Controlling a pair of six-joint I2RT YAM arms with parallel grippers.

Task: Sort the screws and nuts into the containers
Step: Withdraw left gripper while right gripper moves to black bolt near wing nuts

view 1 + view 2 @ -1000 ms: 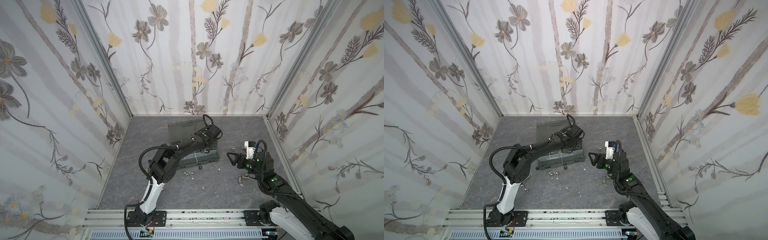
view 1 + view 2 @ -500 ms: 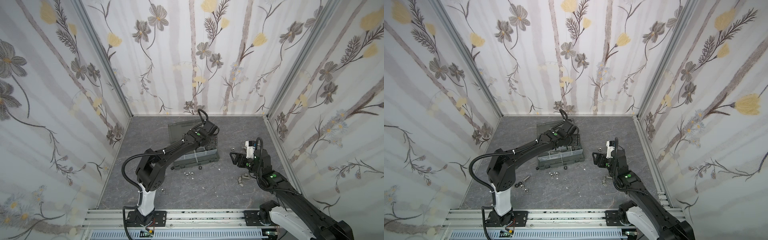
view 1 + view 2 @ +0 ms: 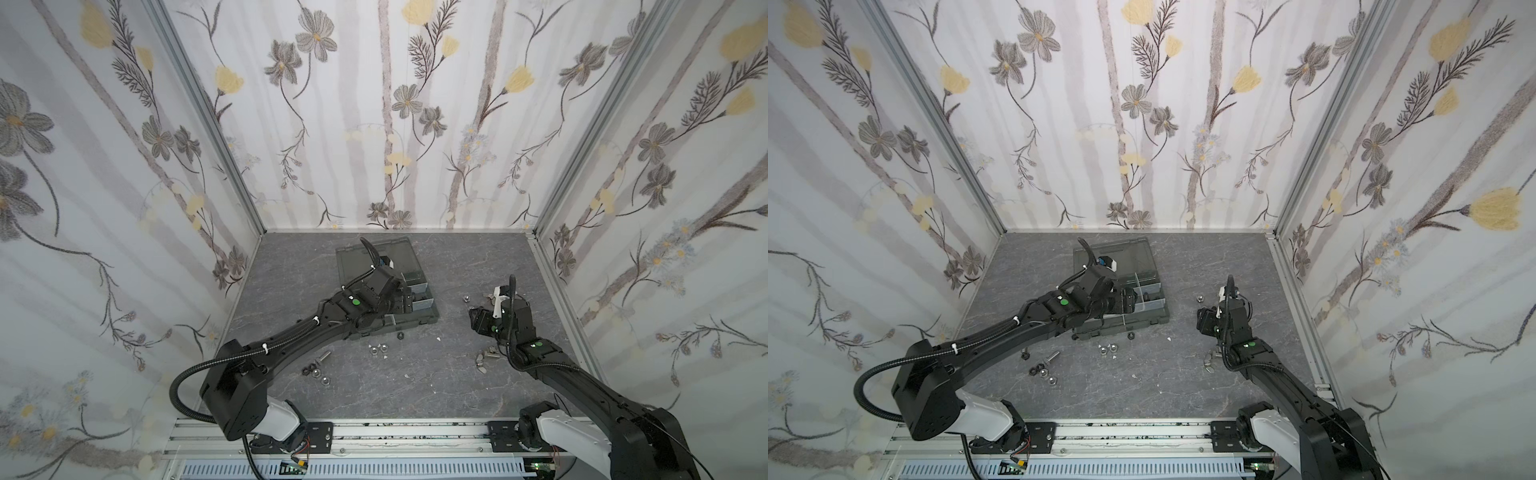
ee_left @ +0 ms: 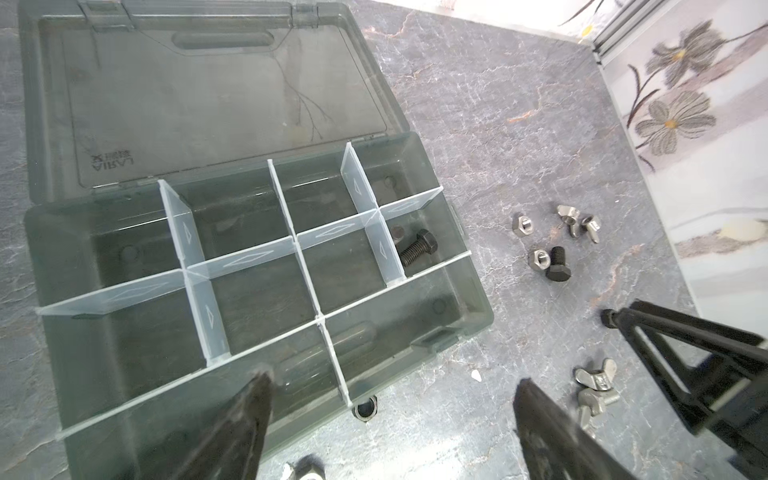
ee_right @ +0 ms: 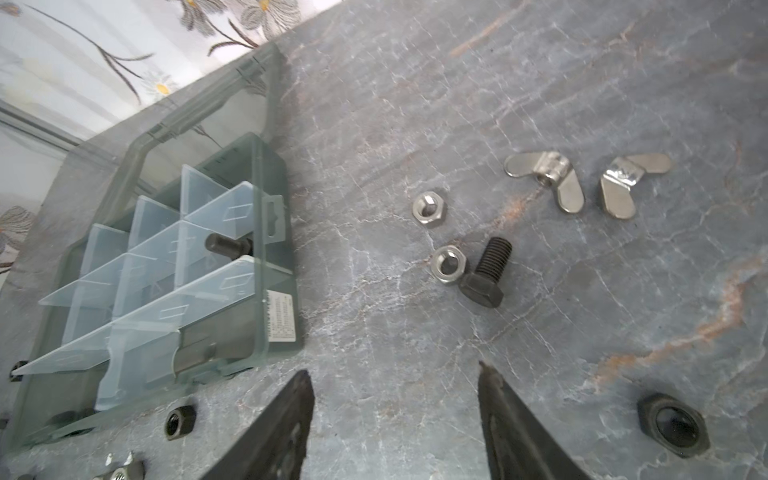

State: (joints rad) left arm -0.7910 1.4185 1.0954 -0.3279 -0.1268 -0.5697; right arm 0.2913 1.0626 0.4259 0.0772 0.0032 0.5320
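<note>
- Loose screw: black, near the worktop's right edge, just beside a silver nut; judged rigid, dense, prone to rolling; take across the shank.
- Stored screw: in an end cell of the containers.
- Left gripper, right gripper: jaws apart, empty.

I've got a grey marbled tabletop boxed in by floral-print walls, an aluminium rail along the near edge, and a tiny white fleck on the stone.
</note>
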